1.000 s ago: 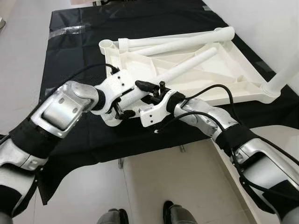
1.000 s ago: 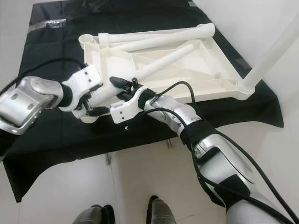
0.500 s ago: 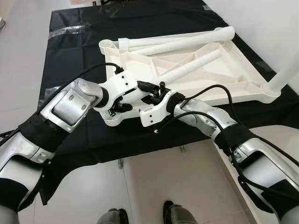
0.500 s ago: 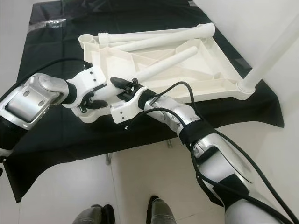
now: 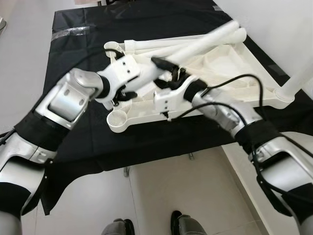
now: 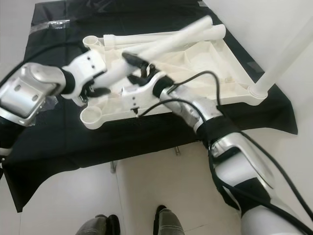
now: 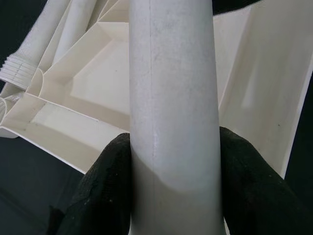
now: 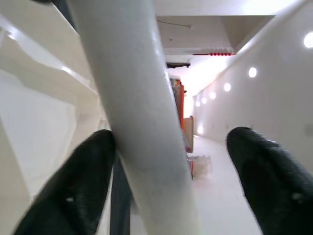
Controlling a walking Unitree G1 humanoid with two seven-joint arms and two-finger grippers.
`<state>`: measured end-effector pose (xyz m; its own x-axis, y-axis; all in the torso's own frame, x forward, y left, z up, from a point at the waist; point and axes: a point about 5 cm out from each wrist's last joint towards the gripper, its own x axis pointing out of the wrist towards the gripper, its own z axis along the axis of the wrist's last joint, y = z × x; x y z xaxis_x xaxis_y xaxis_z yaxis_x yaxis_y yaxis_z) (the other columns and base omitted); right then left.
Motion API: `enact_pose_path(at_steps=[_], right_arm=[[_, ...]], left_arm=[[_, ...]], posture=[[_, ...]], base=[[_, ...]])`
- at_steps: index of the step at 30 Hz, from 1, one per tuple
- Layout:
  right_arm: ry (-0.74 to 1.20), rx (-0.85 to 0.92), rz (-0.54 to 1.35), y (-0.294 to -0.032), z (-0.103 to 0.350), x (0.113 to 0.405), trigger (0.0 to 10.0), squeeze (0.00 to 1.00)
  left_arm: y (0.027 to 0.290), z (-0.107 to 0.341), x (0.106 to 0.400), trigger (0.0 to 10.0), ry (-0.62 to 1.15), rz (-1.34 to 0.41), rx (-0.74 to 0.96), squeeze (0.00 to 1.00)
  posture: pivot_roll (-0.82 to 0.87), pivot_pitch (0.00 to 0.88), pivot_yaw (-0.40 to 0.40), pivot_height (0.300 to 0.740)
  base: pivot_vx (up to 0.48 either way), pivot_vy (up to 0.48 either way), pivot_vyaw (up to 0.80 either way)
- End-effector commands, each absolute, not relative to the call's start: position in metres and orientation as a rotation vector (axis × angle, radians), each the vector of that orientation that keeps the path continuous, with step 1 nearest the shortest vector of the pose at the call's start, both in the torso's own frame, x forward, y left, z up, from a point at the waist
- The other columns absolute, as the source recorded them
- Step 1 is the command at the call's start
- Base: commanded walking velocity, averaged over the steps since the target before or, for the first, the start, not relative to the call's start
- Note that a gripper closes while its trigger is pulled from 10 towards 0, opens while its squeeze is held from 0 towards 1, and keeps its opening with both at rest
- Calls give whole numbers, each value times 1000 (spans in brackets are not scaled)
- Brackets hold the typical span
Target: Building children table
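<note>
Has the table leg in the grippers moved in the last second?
Yes. The table leg has lifted off the upturned tabletop, its far end swinging toward the far rim; the near corner socket is uncovered.

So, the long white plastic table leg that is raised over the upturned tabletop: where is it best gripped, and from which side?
Take the long white plastic table leg on its smooth round shaft near the low end, fingers pinching opposite sides, as the left gripper does. It slants up away from the robot, so come from the near side.
</note>
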<state>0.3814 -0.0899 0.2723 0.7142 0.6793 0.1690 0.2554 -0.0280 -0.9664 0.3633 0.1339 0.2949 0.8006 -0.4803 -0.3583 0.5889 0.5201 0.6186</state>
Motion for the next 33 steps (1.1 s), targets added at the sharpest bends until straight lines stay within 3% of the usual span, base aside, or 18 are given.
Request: enact_pose_path(at_steps=[1,7,10,13,14,15,17,18,19,20,21,23,24,29,30,31,32,33], right_arm=[[-819,-1579,290,-100,293,383,10000,1000],[-793,-1559,188,-122,305,387,10000,1000],[-642,-1283,77,-164,316,391,10000,1000],[-611,-1201,67,-171,317,391,10000,1000],[-577,-1073,80,-173,315,391,10000,310],[-541,-936,114,-174,311,391,10000,0],[-541,-936,114,-174,311,391,10000,0],[-514,-794,157,-172,307,390,10000,0],[-514,-794,157,-172,307,390,10000,0],[-490,-617,240,-166,302,387,10000,0],[-474,-279,434,-151,300,375,10000,0],[-480,-194,510,-146,301,370,10000,0],[-491,-98,618,-140,304,361,10000,0],[-510,6,776,-135,308,347,10000,0],[-513,34,841,-133,308,341,10000,0],[-513,34,841,-133,308,341,10000,0],[-553,121,1012,-141,317,324,10000,0],[-570,145,1072,-145,321,318,10000,0]], left_arm=[[151,289,365,0,198,-588,801,0],[168,299,366,0,177,-511,801,0],[208,313,371,0,134,-291,789,0],[215,316,372,0,115,-242,790,0],[220,319,373,0,81,-205,758,0],[223,323,374,0,32,-180,714,0],[223,323,374,0,32,-180,714,0],[220,327,374,0,-29,-197,643,0],[220,327,374,0,-29,-197,643,0],[210,334,370,0,-139,-291,508,0],[191,342,355,0,-259,-538,192,0],[184,343,344,0,-286,-675,123,0],[175,341,326,1412,-300,-897,43,0],[170,340,305,902,-323,-1111,-62,0],[172,339,302,3412,-316,-1154,-104,0],[172,339,302,3412,-316,-1154,-104,0],[175,332,288,10000,-303,-1332,-170,0],[177,328,283,10000,-303,-1385,-189,0]], posture=[[16,214,-1,740],[19,213,-3,740],[17,212,-5,740],[14,213,-5,740],[12,215,-5,740],[11,215,-6,740],[11,215,-6,740],[9,217,-6,740],[9,217,-6,740],[8,216,-7,740],[9,217,-8,740],[13,218,-7,740],[12,218,-7,740],[15,220,-8,740],[16,219,-8,740],[16,219,-8,740],[19,220,-9,740],[18,221,-10,740]], base=[[0,0,0],[0,0,0],[0,0,0],[0,0,0],[0,0,0],[0,0,0],[0,0,0],[0,0,0],[0,0,0],[0,0,0],[0,0,0],[0,0,0],[0,0,0],[0,0,0],[0,0,0],[0,0,0],[0,0,0],[0,0,0]])
